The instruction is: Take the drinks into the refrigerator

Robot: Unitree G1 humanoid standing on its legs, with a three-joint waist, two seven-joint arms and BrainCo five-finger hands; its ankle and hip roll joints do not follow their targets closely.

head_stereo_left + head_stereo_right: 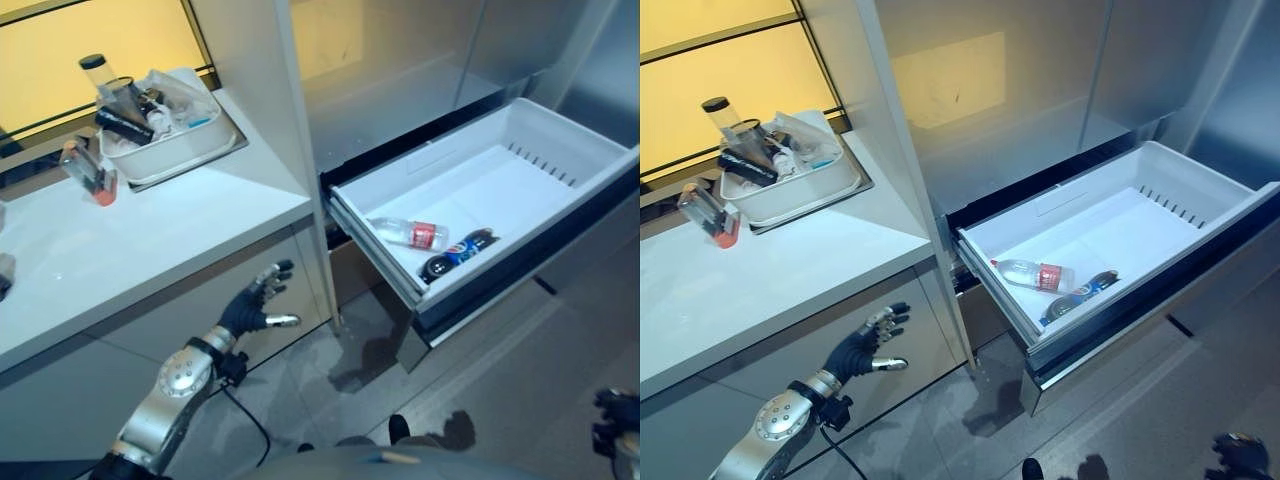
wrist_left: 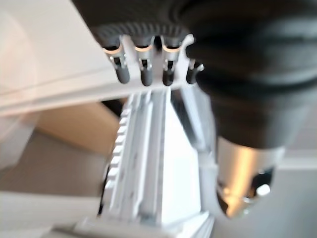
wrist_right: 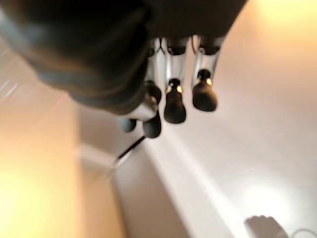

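The drawer (image 1: 600, 160) is pulled open; two bottles (image 1: 410, 233) lie at its front left corner, the remaining floor left bare.

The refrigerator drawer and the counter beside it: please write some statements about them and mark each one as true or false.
1. The refrigerator drawer is pulled open. True.
2. The drawer holds nothing. False: a clear bottle with a red label and a dark bottle lie in its front part.
3. The left hand holds a bottle. False: its fingers are spread and hold nothing; it hangs in front of the cabinet below the counter.
4. A white tub with several items stands on the counter. True.
5. A small bottle with a red base stands on the counter outside the tub. True.
6. The two bottles in the drawer stand upright. False: both lie on their sides.
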